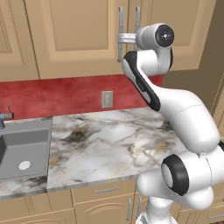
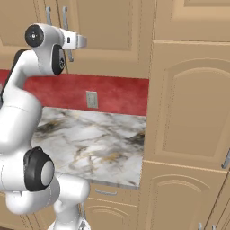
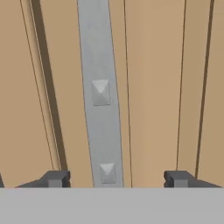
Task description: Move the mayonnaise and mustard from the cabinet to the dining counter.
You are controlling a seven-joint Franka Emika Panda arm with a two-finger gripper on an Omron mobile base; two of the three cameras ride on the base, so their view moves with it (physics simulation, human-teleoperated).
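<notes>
The hand (image 3: 118, 179) was held open around a cabinet (image 1: 65, 39) door's handle (image 3: 101, 96), fingers (image 3: 54, 178) straddling the bar; centring it before closing would be advised.

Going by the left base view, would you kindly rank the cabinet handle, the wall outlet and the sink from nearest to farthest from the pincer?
1. Cabinet handle: right at the pincer.
2. Wall outlet: below, on the red backsplash.
3. Sink: far lower left.

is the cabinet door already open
No, the cabinet doors sit flush and shut, with the tool at one silver handle, its tips on either side and not closed on it.
</notes>
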